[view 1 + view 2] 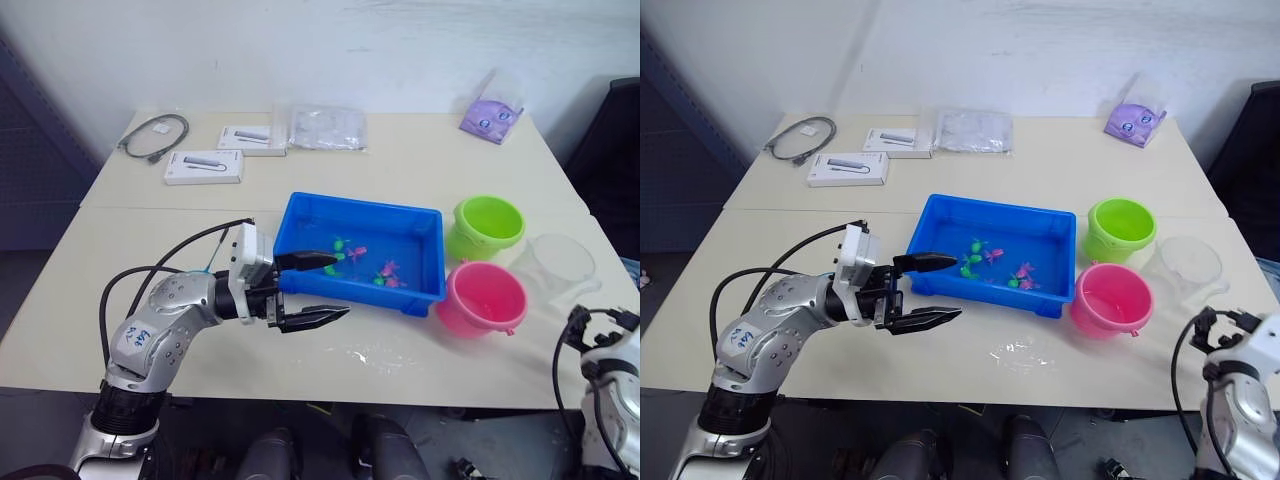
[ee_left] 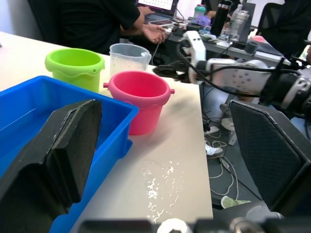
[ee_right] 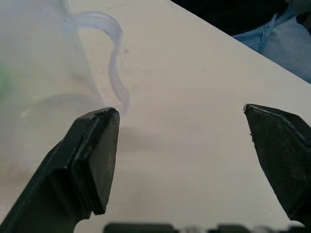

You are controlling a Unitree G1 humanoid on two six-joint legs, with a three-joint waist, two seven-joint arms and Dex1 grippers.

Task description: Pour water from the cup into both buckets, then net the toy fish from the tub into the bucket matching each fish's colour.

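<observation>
The cup (image 1: pixel 556 266) stands upright at the right of the frame on the worktop (image 1: pixel 420 165), just right of the green bucket (image 1: pixel 486 226) and the pink bucket (image 1: pixel 482 298), which sit side by side against the right end of the tub (image 1: pixel 362 250). The tub lies at centre frame, with small green and pink fish (image 1: pixel 386 269) in it. The left end effector (image 1: pixel 322 288) hangs at the tub's near left corner with its fingers spread wide, one over the rim and one outside it, holding nothing. The right end effector (image 3: pixel 182 145) is wide open and empty, close to the cup's handle (image 3: pixel 114 58). White splashes (image 2: pixel 158 187) mark the worktop before the tub.
</observation>
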